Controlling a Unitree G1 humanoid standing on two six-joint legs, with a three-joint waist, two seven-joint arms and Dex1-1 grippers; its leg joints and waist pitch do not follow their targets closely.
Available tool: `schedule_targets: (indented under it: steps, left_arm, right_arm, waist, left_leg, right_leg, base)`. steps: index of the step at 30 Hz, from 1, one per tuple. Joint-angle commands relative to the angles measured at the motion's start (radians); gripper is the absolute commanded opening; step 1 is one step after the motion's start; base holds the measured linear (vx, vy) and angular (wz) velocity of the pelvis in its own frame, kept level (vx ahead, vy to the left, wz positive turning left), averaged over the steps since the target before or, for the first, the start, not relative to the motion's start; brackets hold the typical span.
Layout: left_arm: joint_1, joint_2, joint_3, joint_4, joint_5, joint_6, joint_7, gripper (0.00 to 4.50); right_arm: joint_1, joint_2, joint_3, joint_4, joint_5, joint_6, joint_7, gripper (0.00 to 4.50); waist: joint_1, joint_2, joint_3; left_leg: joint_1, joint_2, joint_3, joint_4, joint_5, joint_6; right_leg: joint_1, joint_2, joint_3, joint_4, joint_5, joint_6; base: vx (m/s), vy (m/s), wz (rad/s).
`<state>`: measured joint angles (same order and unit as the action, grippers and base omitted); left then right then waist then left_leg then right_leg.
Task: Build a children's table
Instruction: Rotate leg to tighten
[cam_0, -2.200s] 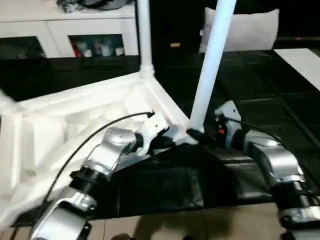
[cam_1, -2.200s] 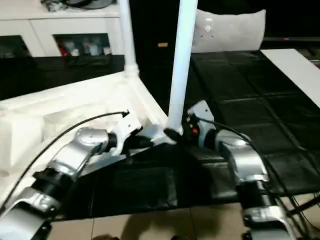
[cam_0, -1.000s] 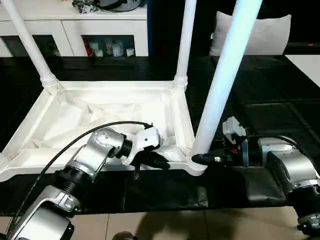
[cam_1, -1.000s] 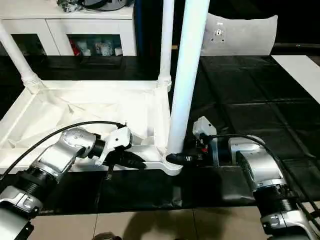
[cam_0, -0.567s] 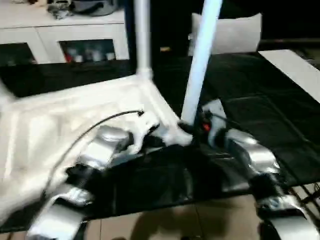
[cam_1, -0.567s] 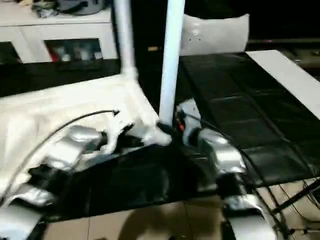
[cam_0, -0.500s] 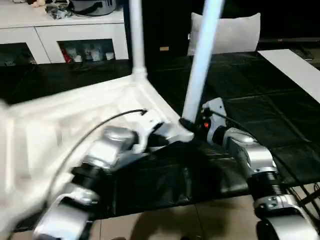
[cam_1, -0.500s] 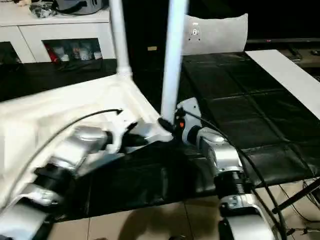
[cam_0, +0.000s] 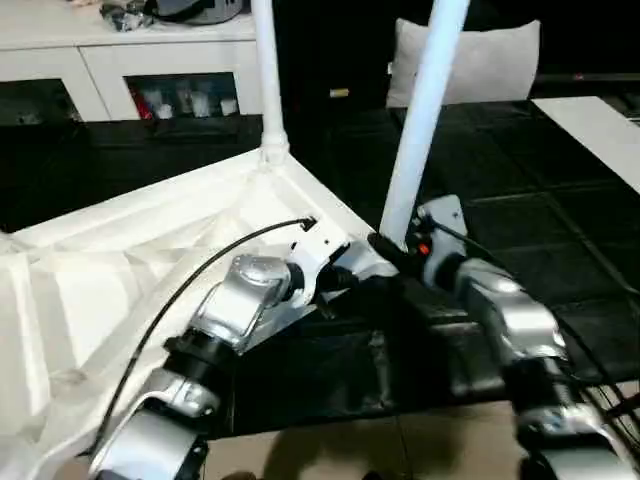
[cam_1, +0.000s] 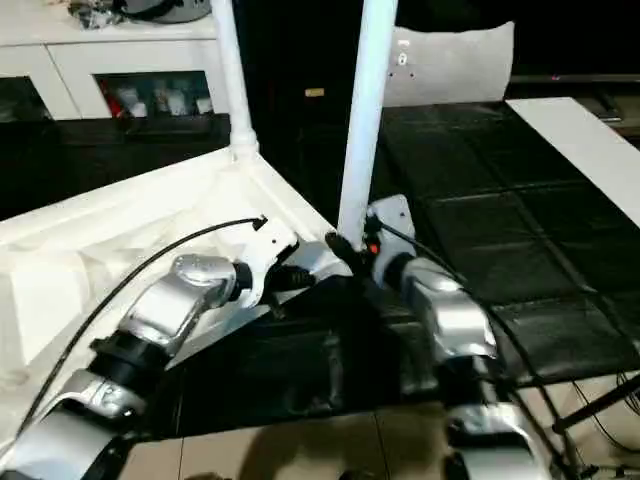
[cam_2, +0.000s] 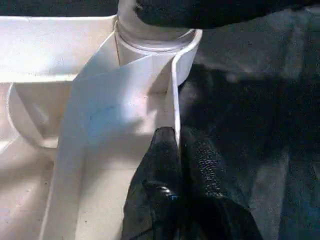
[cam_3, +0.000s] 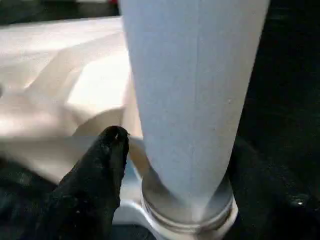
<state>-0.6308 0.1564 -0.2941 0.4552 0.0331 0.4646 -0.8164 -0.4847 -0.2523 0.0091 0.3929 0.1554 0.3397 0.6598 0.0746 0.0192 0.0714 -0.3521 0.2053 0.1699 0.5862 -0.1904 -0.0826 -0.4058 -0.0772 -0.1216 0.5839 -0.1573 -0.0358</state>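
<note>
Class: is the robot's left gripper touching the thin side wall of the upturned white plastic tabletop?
Touching. In the left wrist view the left gripper has its two black fingers shut on the tabletop's thin side wall, one finger on each face.

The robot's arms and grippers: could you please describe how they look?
Both forearms are rounded silver shells with black ribbed joint sections. The left gripper and right gripper have black, finely textured fingers. A thin black cable arcs along the left arm into a white wrist housing; the right wrist housing shows a small red-orange light.

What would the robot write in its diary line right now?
left gripper: shut on table rim | right gripper: around near leg base
</note>
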Motion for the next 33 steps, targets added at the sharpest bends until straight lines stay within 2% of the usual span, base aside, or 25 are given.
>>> schedule_targets:
  steps: [1, 2, 6, 8, 9, 12, 14, 19, 20, 22, 28, 29, 33]
  left_arm:
    - [-0.002, 0.017, -0.029, -0.040, -0.009, -0.044, -0.066, 0.00]
    - [0.006, 0.040, -0.043, -0.048, -0.011, -0.069, -0.108, 0.00]
    - [0.019, 0.080, -0.068, -0.062, -0.008, -0.113, -0.178, 0.00]
    - [0.031, 0.126, -0.092, -0.078, -0.025, -0.150, -0.273, 0.00]
    - [0.034, 0.137, -0.097, -0.082, -0.032, -0.160, -0.300, 0.00]
    - [0.039, 0.171, -0.111, -0.090, -0.047, -0.187, -0.376, 0.00]
    - [0.041, 0.190, -0.120, -0.093, -0.053, -0.199, -0.420, 0.00]
    - [0.040, 0.224, -0.137, -0.105, -0.066, -0.226, -0.499, 0.00]
    - [0.040, 0.225, -0.137, -0.105, -0.066, -0.226, -0.500, 0.00]
    - [0.039, 0.228, -0.138, -0.105, -0.069, -0.226, -0.507, 0.00]
    - [0.039, 0.223, -0.134, -0.101, -0.069, -0.231, -0.517, 0.00]
    - [0.040, 0.222, -0.134, -0.101, -0.070, -0.232, -0.517, 0.00]
    - [0.047, 0.212, -0.128, -0.106, -0.083, -0.218, -0.506, 0.00]
  right_arm:
    - [0.015, -0.021, 0.032, -0.040, 0.016, 0.005, 0.079, 3.56]
    - [0.025, -0.059, 0.038, -0.064, 0.018, -0.008, 0.129, 3.75]
    - [0.042, -0.126, 0.046, -0.106, 0.026, -0.015, 0.218, 4.00]
    - [0.069, -0.216, 0.060, -0.169, 0.074, -0.013, 0.369, 4.00]
    - [0.076, -0.236, 0.064, -0.183, 0.085, -0.009, 0.406, 4.00]
    - [0.081, -0.274, 0.073, -0.190, 0.101, -0.007, 0.482, 4.00]
    - [0.080, -0.283, 0.079, -0.187, 0.110, -0.001, 0.509, 3.65]
    - [0.078, -0.306, 0.118, -0.185, 0.121, 0.015, 0.576, 3.33]
    - [0.079, -0.307, 0.120, -0.186, 0.121, 0.015, 0.579, 3.15]
    - [0.087, -0.311, 0.132, -0.193, 0.123, 0.021, 0.599, 3.11]
    - [0.101, -0.308, 0.139, -0.212, 0.140, 0.040, 0.625, 2.59]
    - [0.102, -0.309, 0.141, -0.212, 0.142, 0.040, 0.626, 2.36]
    - [0.112, -0.298, 0.135, -0.212, 0.172, 0.055, 0.638, 2.10]
  waist:
    - [0.004, -0.007, -0.067]
    - [0.009, -0.007, -0.066]
    - [0.019, -0.005, -0.063]
    - [0.024, -0.008, -0.063]
    - [0.029, -0.005, -0.064]
    - [0.034, -0.006, -0.063]
    - [0.036, -0.006, -0.063]
    - [0.038, -0.006, -0.062]
    - [0.038, -0.006, -0.062]
    - [0.038, -0.009, -0.062]
    - [0.038, -0.009, -0.062]
    - [0.037, -0.009, -0.061]
    - [0.037, -0.010, -0.060]
  left_leg:
    - [-0.005, 0.018, -0.004, -0.060, -0.143, 0.099]
    - [-0.003, 0.019, -0.004, -0.061, -0.145, 0.097]
    - [-0.001, 0.023, -0.005, -0.064, -0.155, 0.096]
    - [0.003, 0.027, -0.004, -0.065, -0.168, 0.099]
    - [0.002, 0.027, -0.004, -0.064, -0.167, 0.103]
    - [0.000, 0.028, -0.003, -0.064, -0.159, 0.105]
    - [0.002, 0.028, -0.003, -0.064, -0.165, 0.100]
    - [0.002, 0.030, -0.004, -0.067, -0.174, 0.088]
    - [0.002, 0.030, -0.004, -0.066, -0.174, 0.087]
    - [0.001, 0.029, -0.003, -0.066, -0.171, 0.087]
    - [0.001, 0.028, -0.003, -0.066, -0.159, 0.090]
    - [0.000, 0.028, -0.003, -0.066, -0.159, 0.090]
    - [0.001, 0.028, -0.003, -0.067, -0.166, 0.088]
  right_leg:
    - [0.064, -0.069, 0.055, -0.079, -0.299, -0.142]
    - [0.064, -0.070, 0.055, -0.080, -0.311, -0.140]
    - [0.061, -0.071, 0.057, -0.080, -0.322, -0.138]
    - [0.061, -0.072, 0.059, -0.081, -0.337, -0.131]
    - [0.062, -0.072, 0.059, -0.080, -0.333, -0.130]
    - [0.060, -0.072, 0.059, -0.078, -0.319, -0.142]
    - [0.059, -0.073, 0.059, -0.079, -0.329, -0.148]
    - [0.059, -0.074, 0.059, -0.078, -0.337, -0.154]
    - [0.059, -0.074, 0.059, -0.078, -0.338, -0.153]
    - [0.060, -0.074, 0.059, -0.078, -0.343, -0.151]
    - [0.059, -0.073, 0.059, -0.080, -0.345, -0.145]
    - [0.059, -0.073, 0.059, -0.080, -0.348, -0.145]
    - [0.058, -0.073, 0.058, -0.083, -0.370, -0.137]
  base:
    - [0.000, 0.000, 0.00]
    - [0.000, 0.000, 0.00]
    - [0.000, 0.000, 0.00]
    - [0.000, 0.000, 0.00]
    - [0.000, 0.000, 0.00]
    - [0.000, 0.000, 0.00]
    - [0.000, 0.000, 0.00]
    - [0.000, 0.000, 0.00]
    - [0.000, 0.000, 0.00]
    - [0.000, 0.000, 0.00]
    - [0.000, 0.000, 0.00]
    - [0.000, 0.000, 0.00]
    - [0.000, 0.000, 0.00]
